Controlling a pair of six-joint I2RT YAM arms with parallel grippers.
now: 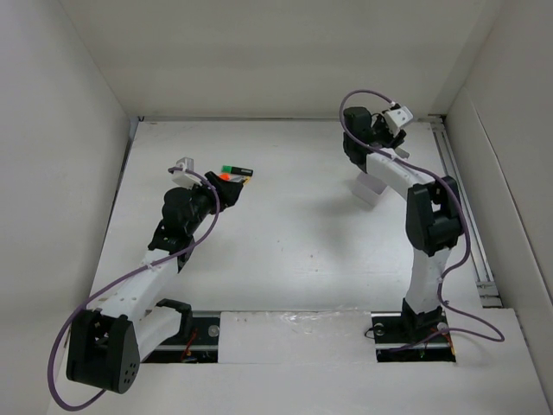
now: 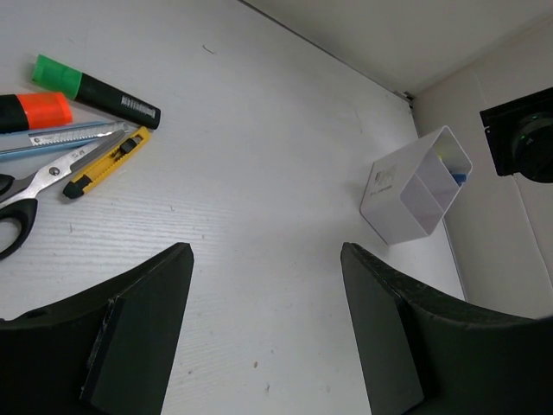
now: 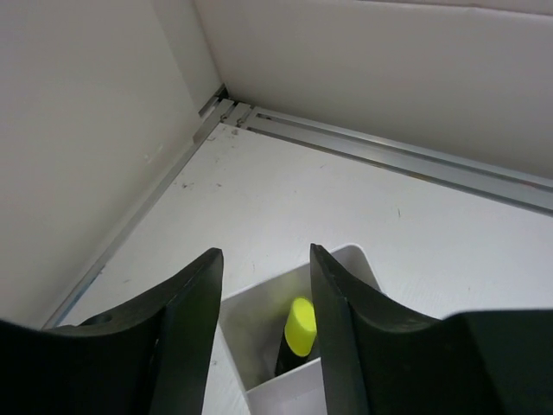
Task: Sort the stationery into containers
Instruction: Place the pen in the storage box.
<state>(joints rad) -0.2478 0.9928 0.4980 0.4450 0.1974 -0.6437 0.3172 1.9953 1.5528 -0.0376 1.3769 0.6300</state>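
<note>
The stationery lies in a cluster at the left of the left wrist view: a black marker with a green end (image 2: 95,89), an orange-and-black marker (image 2: 34,111), a bluish pen (image 2: 60,138), a yellow-and-black cutter (image 2: 108,162) and black-handled scissors (image 2: 34,186). My left gripper (image 2: 266,259) hovers open just right of them, with only bare table between its fingers. The white two-compartment container (image 2: 419,186) stands at the far right. My right gripper (image 3: 266,259) hangs open directly over the container (image 3: 251,337). A black marker with a yellow cap (image 3: 300,327) stands inside one compartment, below the fingers.
From above, the left gripper (image 1: 235,192) sits beside the stationery cluster (image 1: 233,171), and the right gripper (image 1: 367,173) is over the container (image 1: 371,190). White walls enclose the table. A metal rail (image 3: 389,151) runs along the far edge.
</note>
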